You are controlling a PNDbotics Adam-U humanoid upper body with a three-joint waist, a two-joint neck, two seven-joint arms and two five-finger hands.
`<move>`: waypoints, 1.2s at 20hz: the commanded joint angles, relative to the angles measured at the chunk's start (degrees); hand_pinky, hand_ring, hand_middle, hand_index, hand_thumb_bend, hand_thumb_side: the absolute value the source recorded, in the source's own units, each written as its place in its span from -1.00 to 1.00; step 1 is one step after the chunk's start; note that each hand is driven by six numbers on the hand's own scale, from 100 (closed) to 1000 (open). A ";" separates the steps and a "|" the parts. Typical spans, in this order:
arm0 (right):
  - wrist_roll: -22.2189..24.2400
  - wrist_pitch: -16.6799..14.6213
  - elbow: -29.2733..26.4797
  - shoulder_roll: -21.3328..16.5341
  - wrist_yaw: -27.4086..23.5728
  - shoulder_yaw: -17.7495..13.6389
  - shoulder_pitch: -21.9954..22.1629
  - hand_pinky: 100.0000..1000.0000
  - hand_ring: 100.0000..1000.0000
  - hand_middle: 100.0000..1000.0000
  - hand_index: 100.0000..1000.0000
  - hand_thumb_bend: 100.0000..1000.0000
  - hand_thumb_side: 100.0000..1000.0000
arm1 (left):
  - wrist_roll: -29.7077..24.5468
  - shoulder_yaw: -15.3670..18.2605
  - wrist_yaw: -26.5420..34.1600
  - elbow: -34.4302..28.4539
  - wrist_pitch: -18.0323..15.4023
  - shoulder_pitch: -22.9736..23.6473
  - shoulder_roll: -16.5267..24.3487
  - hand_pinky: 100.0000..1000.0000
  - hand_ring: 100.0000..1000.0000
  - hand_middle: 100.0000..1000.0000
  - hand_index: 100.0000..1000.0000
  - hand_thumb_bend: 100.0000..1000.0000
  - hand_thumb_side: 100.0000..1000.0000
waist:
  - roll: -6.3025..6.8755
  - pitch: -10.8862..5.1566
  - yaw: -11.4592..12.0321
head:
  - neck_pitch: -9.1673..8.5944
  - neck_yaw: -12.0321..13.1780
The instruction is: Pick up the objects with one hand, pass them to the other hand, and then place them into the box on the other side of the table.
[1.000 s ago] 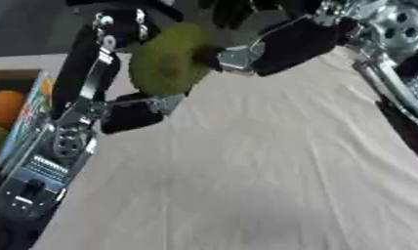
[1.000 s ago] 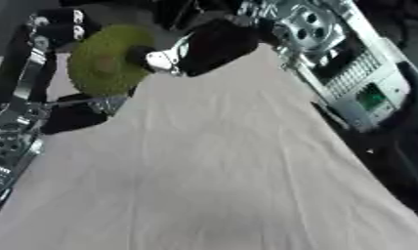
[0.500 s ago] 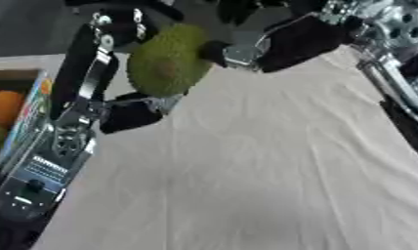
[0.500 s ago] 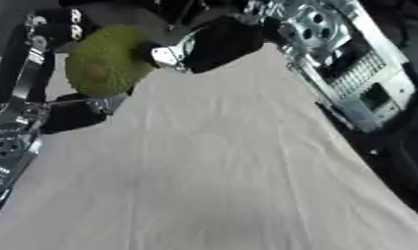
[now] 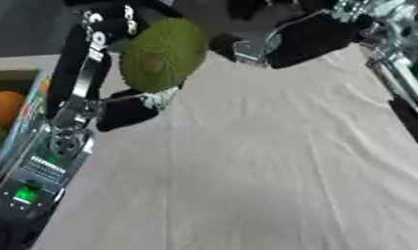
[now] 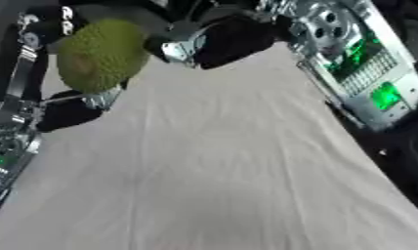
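Near field: bare white tablecloth (image 5: 272, 161), nothing on it.

At 9 o'clock, the box (image 5: 11, 114) at the table's left edge, an orange fruit (image 5: 6, 107) inside.

At 11 o'clock, the green bumpy fruit (image 5: 161, 53) is raised off the cloth and held in the left hand (image 5: 127, 110), dark fingers wrapped under and behind it.

At 12–1 o'clock, the right hand (image 5: 311, 36) hangs just beside the fruit; whether it touches, or how its fingers lie, cannot be told.

Judgement: handover at or near completion, with the fruit on the box side. Confirm the right hand is clear before swinging left, carry the fruit level, and lower it beside the orange rather than dropping it on top.
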 commanded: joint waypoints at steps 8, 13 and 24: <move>-3.54 -1.76 -0.59 -3.22 -1.92 -2.94 0.19 0.29 0.23 -0.01 0.30 -0.34 -0.90 | 1.05 2.60 2.55 -0.82 2.07 0.75 3.46 -0.11 0.05 -0.26 -0.18 -0.58 -0.92 | -0.03 -1.73 0.08 | -0.46 0.03; -6.59 -2.30 -0.59 -4.38 -2.94 -4.74 1.52 0.29 0.22 -0.01 0.30 -0.40 -0.90 | 1.52 3.92 4.38 -0.96 3.72 1.99 5.52 -0.12 0.06 -0.26 -0.18 -0.60 -0.90 | 0.05 -1.78 0.16 | -0.45 0.06; -14.72 -1.69 -0.59 -7.25 -3.80 -9.67 6.29 0.26 0.21 -0.03 0.29 -0.46 -0.90 | 2.02 7.78 11.62 -2.70 8.66 4.89 12.66 -0.12 0.07 -0.26 -0.18 -0.63 -0.86 | 0.36 -1.85 0.52 | -0.14 0.57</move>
